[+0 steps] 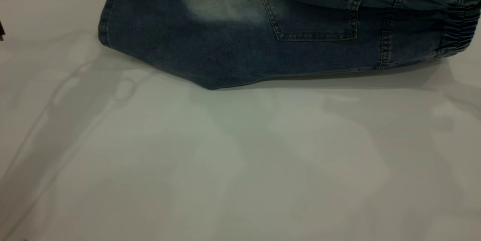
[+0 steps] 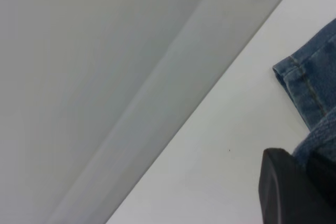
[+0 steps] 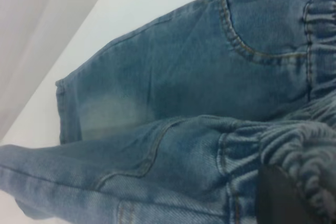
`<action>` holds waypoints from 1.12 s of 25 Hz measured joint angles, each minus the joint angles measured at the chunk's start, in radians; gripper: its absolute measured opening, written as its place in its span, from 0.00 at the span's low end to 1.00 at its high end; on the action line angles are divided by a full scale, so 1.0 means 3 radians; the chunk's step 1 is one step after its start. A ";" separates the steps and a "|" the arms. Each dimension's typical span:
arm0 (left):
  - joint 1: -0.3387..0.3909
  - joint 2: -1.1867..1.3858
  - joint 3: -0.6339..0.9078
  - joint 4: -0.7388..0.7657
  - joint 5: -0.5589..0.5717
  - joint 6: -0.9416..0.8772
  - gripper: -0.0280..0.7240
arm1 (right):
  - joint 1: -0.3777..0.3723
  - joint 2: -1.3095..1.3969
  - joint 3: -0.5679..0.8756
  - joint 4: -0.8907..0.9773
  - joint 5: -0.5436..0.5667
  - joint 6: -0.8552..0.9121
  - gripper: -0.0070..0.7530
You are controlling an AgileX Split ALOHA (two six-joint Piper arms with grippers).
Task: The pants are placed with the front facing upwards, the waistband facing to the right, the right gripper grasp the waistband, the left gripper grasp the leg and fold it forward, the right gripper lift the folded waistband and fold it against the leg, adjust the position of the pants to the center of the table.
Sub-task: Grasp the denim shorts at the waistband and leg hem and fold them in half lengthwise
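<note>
exterior view: both claws, left claw (image 2: 294, 182) and right claw (image 3: 283, 198), pinch the pants (image 1: 240, 45), folding the raised half forward; next lay it flat.

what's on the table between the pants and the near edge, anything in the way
Nothing. In the exterior view, the table is bare from the pants to the near edge.

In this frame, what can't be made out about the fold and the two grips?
- Exterior view: the top edge cuts off the pants, so the top of the fold is unseen.
- Left wrist view: the left gripper sits in a corner against denim; its closure is unclear.
- Right wrist view: the right gripper is half hidden by the waistband.
</note>
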 joint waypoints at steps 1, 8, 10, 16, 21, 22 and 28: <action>0.0000 0.0023 0.0000 0.0014 -0.0003 0.0000 0.13 | 0.0003 0.0021 -0.0026 0.0004 -0.0022 0.0000 0.06; 0.0000 0.0190 -0.0075 0.0072 -0.0016 -0.0003 0.13 | 0.0003 0.0224 -0.0269 -0.0001 -0.0034 0.0035 0.05; 0.0000 0.0248 -0.0128 0.0072 -0.0016 -0.0003 0.13 | 0.0003 0.0293 -0.0324 -0.0001 -0.0034 0.0035 0.05; 0.0000 0.0445 -0.0314 0.0072 -0.0016 -0.0003 0.13 | 0.0003 0.0497 -0.0457 -0.0001 -0.0034 0.0001 0.05; 0.0000 0.0658 -0.0510 0.0072 -0.0041 -0.0003 0.13 | 0.0003 0.0701 -0.0643 -0.0001 -0.0037 -0.0027 0.05; 0.0000 0.0703 -0.0549 0.0072 -0.0041 -0.0003 0.13 | 0.0003 0.0738 -0.0673 -0.0001 -0.0041 -0.0027 0.05; 0.0000 0.0895 -0.0661 0.0072 -0.0042 -0.0013 0.13 | 0.0003 0.0900 -0.0809 -0.0001 -0.0107 -0.0027 0.05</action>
